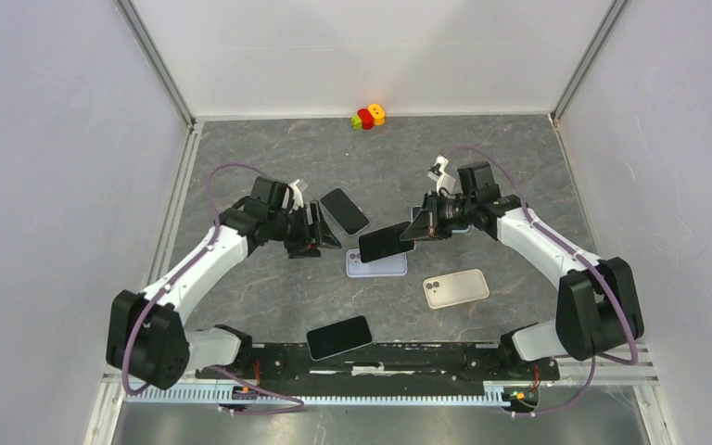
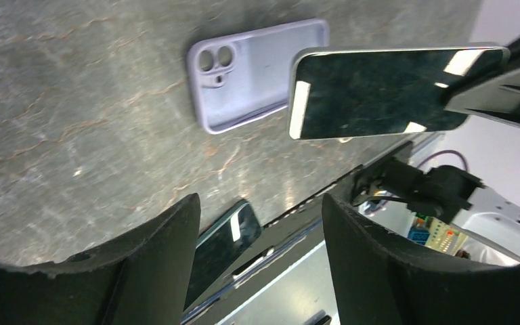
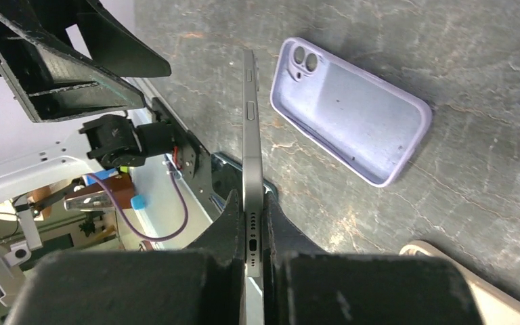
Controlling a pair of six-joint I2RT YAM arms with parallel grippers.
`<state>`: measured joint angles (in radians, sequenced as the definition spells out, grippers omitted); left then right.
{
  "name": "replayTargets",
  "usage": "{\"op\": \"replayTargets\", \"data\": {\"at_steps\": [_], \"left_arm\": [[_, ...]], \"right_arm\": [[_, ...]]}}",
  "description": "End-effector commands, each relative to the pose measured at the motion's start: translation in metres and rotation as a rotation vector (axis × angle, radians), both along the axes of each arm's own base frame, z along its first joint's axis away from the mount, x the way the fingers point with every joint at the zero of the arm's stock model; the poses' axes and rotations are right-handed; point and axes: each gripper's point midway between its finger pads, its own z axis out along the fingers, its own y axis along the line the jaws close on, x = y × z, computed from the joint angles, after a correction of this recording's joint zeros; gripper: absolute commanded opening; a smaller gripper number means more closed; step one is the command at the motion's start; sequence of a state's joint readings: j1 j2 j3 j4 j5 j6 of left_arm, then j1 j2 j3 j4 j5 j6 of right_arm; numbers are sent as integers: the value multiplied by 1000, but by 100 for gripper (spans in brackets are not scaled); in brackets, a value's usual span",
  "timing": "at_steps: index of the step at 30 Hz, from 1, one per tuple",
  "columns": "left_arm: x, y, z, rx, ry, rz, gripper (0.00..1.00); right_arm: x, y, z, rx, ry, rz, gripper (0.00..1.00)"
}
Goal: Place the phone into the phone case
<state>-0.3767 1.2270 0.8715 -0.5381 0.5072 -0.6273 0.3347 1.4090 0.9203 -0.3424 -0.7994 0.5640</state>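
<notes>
Right hand (image 3: 252, 230) is clamped shut on the phone (image 3: 249, 156). It pinches the charging-port end, one finger on each flat face, and the rest sticks out unsupported. Left hand (image 2: 261, 217) has its fingers spread wide w/ nothing between them, just beside the phone's free end.

The phone is held up off the tabletop (image 1: 269, 297), over the lilac case (image 3: 352, 112). Can't tell if its low edge touches the case or not. The case lies flat, open side up.

Handling, imo: the phone is a stiff glass slab w/ slick faces, and it's fairly heavy to hold by one end, so it could swivel in that pinch. It's prob safer to hold it by the long edges near the middle when pressing it in. The case looks soft and light. The lip should flex, but it'll skate around unless smth pins the rim.

Direction: in the top cam the phone's long axis runs roughly left-right, port end at the right hand, free end pointing toward the left arm and dipping a bit. The dark screen faces the top cam and the left wrist cam. From the right wrist the case's long axis sits at an angle to the phone's, so they aren't lined up yet. The camera cutouts are at the end toward the left arm.
</notes>
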Motion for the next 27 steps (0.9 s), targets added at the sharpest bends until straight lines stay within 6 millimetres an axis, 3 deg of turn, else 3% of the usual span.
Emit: {"op": "replayTargets", "data": {"at_steps": [1,14,27], "left_arm": [[4,12,-18,118,19,-29,72],[19,-14,-53,113,125,-81,68],[32,-31,-71,114,176,-94,63]], "right_arm": [[11,-2,8,-22,-46,-10,0],[15,7,-17,17,45,-54,0],[15,25,-40,32,104,-27,0]]}}
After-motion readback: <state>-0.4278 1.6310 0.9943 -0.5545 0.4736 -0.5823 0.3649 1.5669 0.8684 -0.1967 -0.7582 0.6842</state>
